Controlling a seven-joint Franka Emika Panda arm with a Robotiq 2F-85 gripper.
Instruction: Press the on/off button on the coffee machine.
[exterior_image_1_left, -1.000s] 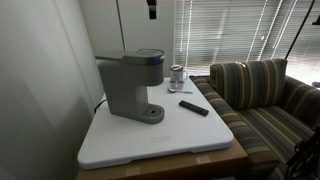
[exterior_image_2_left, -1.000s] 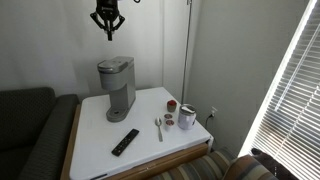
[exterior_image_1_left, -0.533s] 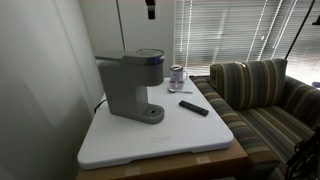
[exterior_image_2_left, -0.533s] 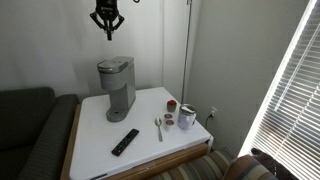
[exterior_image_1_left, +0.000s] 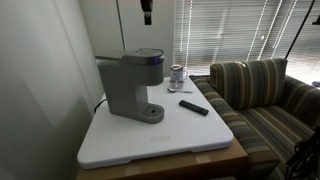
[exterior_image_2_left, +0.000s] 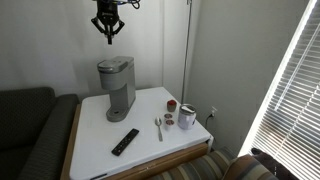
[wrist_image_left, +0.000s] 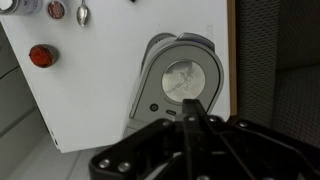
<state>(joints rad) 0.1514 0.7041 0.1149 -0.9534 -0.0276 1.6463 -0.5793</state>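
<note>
The tall grey coffee machine (exterior_image_1_left: 130, 85) with a dark top band stands on the white table in both exterior views (exterior_image_2_left: 117, 86). In the wrist view I look straight down on its round lid (wrist_image_left: 183, 76). A small round button (wrist_image_left: 153, 107) sits on the top face beside the lid. My gripper (wrist_image_left: 191, 104) hangs high above the machine in both exterior views (exterior_image_1_left: 147, 14) (exterior_image_2_left: 107, 33). Its fingers are pressed together and hold nothing. It is well clear of the machine.
A black remote (exterior_image_2_left: 125, 141) lies on the white table (exterior_image_1_left: 160, 142), in front of the machine. A spoon (exterior_image_2_left: 158, 127), a white mug (exterior_image_2_left: 187, 117) and a few red-topped pods (wrist_image_left: 41, 55) sit to one side. A striped sofa (exterior_image_1_left: 262, 98) adjoins the table.
My gripper has shifted slightly sideways high above the machine. Nothing on the table has moved.
</note>
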